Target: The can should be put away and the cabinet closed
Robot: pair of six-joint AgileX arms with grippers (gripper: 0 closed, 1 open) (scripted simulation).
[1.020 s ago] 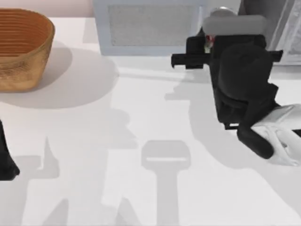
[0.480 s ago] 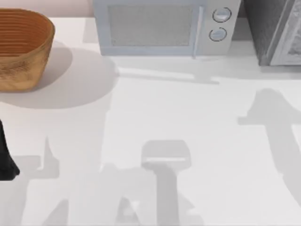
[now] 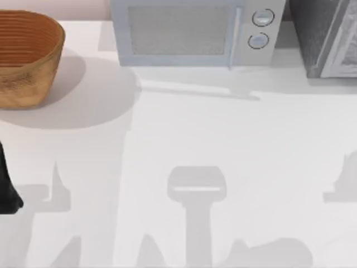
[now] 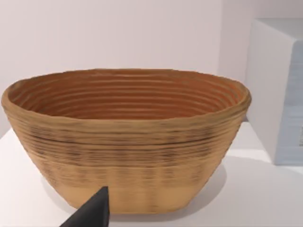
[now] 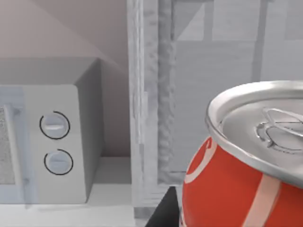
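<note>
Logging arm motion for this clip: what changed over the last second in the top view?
The right arm, over the table in front of the microwave a second ago, has left that spot; its shadow slid toward the right edge. The can sits close before the right wrist camera, facing the cabinet. The basket, microwave and left arm at the left edge stayed put.

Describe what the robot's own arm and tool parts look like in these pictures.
Little of them is in frame. At the top view's left edge, the left arm is a matte black, smooth shape with no visible cables or markings. In the left wrist view, one black wedge-shaped tip of the left tool pokes in, plain and unmarked.
</note>
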